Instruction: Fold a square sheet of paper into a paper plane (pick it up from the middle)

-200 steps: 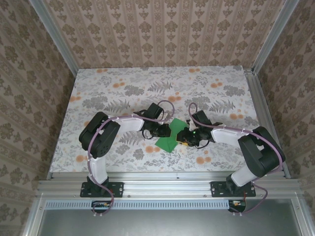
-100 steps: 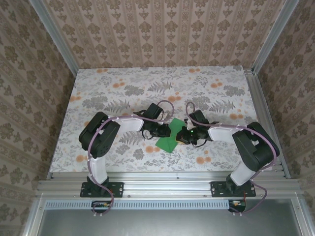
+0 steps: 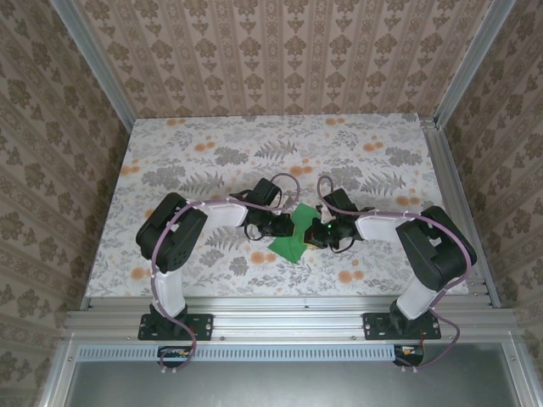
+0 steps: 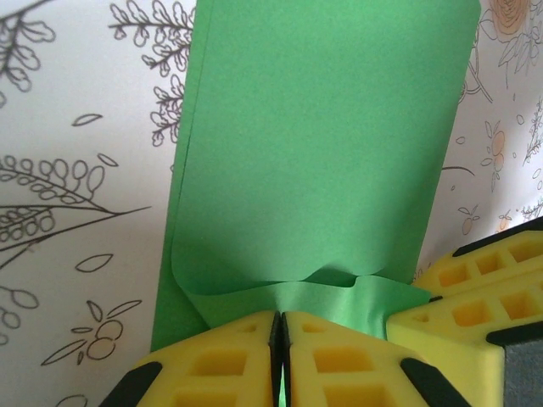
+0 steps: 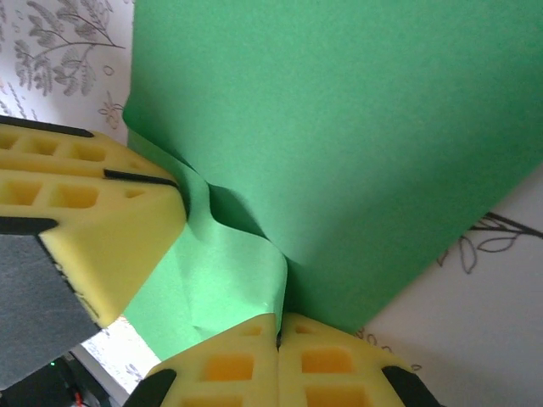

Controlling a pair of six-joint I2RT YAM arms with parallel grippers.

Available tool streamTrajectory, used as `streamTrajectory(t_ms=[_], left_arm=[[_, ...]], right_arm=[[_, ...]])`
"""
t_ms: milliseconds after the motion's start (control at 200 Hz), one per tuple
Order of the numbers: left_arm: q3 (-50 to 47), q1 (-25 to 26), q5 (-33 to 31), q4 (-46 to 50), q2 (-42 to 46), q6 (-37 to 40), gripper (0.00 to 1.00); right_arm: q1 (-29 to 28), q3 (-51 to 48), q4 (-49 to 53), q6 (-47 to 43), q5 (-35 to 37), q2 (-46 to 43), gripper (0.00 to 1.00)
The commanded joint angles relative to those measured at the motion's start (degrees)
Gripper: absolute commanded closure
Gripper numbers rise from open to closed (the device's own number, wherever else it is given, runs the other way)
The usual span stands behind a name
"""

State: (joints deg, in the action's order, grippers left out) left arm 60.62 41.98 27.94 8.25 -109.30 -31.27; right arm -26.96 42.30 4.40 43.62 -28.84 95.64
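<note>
Right claw (image 5: 278,326) has slid left since a second ago and pinched shut on the square sheet of paper (image 4: 322,127). It meets the left claw (image 4: 281,318), likewise clamped on it, near the middle of the counter (image 3: 212,144). Both nip the buckled middle ridge, probably to lift the sheet. Forearms reach inward and low, wrists facing.

One square sheet of paper (image 4: 322,144) sits between two grippers, the left gripper (image 4: 281,322) and the right gripper (image 5: 278,326). One table (image 3: 212,144) lies beneath them.
</note>
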Motion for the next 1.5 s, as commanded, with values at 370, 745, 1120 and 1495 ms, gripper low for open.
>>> streamTrajectory(t_ms=[370,745,1120,1495], left_arm=[[1.3,-0.5,-1.7,4.1,0.6,-0.6,0.83],[1.9,0.1,-0.1,5.0,7.2,-2.3,0.80],[-3.0,3.5,2.3,-0.4,4.6,-5.6,0.82],[-3.1,3.3,1.2,-1.7,0.7,-5.1,0.83]], right_arm=[[0.0,1.7,5.4,-3.4,3.3,3.1,0.93],[0.0,1.3,6.4,-3.8,3.7,3.4,0.94],[-0.2,1.0,6.1,-3.6,3.5,2.6,0.94],[-0.2,0.5,6.5,-3.4,3.8,1.1,0.94]])
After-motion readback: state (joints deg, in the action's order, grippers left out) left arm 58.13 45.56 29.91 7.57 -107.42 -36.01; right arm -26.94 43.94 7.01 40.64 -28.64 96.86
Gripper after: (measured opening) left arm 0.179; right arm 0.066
